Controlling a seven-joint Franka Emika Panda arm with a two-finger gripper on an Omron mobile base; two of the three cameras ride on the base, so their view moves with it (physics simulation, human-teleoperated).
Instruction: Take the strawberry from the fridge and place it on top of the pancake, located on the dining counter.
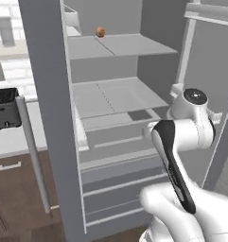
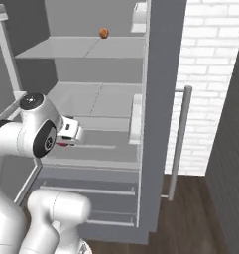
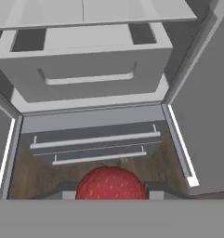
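Note:
The strawberry [image 3: 111, 182], red with a green stalk, sits between my gripper's [image 3: 111, 191] dark fingertips [image 3: 62, 189] at the bottom of the hand view. My gripper [image 2: 67, 136] is shut on it, in front of the open fridge [image 2: 101, 99] at the height of its lower shelf. A sliver of red [image 2: 64, 144] shows under the hand in the right base view. In the left base view the arm's elbow hides the hand in front of the fridge [image 1: 120, 94]. The pancake and the dining counter are out of view.
An orange round fruit [image 1: 100, 31] [image 2: 104, 32] lies on the upper shelf. Open fridge doors [image 1: 49, 118] [image 2: 160, 99] flank the arm, each with a bar handle [image 2: 180, 139]. Below the hand are an inner bin [image 3: 85, 65] and two drawers [image 3: 95, 144]. A black appliance [image 1: 5, 108] stands on the left counter.

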